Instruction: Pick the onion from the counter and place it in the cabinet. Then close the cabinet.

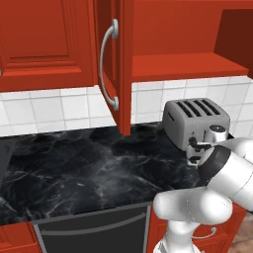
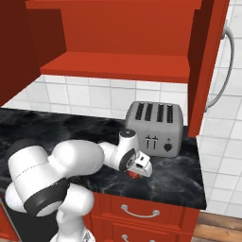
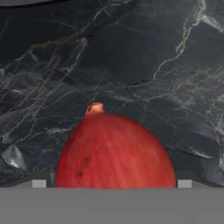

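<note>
The onion [image 3: 114,151], a smooth dark red ball with a small tip, lies on the black marble counter [image 3: 131,57] right under my hand. My gripper [image 3: 111,183] is lowered over it, open, one fingertip on each side of the onion and close to its skin. From the right base view the gripper [image 2: 137,170] is down at the counter [image 2: 47,127] in front of the toaster, with a bit of the onion [image 2: 134,175] showing beneath it. The cabinet [image 1: 183,64] above stands open, both doors swung out, its red shelf [image 2: 118,64] bare.
A silver four-slot toaster [image 2: 155,127] stands just behind the hand, under the open cabinet. The open left door [image 1: 120,64] with its curved handle juts out over the counter [image 1: 74,168]; the right door [image 2: 208,71] juts out too. Another closed red cabinet [image 1: 39,39] hangs to the left.
</note>
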You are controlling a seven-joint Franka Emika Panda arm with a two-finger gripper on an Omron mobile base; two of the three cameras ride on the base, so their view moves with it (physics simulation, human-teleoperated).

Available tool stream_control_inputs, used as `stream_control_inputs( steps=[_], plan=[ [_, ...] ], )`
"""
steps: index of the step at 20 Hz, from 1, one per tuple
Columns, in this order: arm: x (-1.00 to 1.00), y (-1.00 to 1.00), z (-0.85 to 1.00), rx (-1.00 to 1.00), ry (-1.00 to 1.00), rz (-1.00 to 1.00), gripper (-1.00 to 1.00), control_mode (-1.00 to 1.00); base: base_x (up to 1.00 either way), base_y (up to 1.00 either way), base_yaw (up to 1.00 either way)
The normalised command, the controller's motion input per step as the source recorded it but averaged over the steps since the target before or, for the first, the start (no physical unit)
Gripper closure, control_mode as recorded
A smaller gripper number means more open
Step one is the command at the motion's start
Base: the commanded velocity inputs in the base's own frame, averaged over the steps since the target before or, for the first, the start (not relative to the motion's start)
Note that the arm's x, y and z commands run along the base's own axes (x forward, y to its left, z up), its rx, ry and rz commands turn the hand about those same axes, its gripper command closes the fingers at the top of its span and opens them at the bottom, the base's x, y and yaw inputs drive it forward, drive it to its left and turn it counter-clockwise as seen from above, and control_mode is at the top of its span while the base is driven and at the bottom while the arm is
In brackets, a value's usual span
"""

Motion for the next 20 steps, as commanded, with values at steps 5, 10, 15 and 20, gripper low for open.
stream_control_inputs(
  steps=[5, 10, 15, 20],
  plan=[
    [0.10, -0.04, -0.38, 0.00, 0.00, 0.00, -1.00, -1.00, 0.00, 0.00, 0.00],
    [-0.02, 0.00, -0.19, -0.02, 0.01, 0.00, 1.00, -1.00, 0.00, 0.00, 0.00],
    [-0.59, 0.01, 0.27, 0.00, -0.13, 0.09, 1.00, -1.00, 0.00, 0.00, 0.00],
    [-0.44, 0.05, 0.98, -0.01, -0.20, 0.10, 1.00, -1.00, 0.00, 0.00, 0.00]
  ],
)
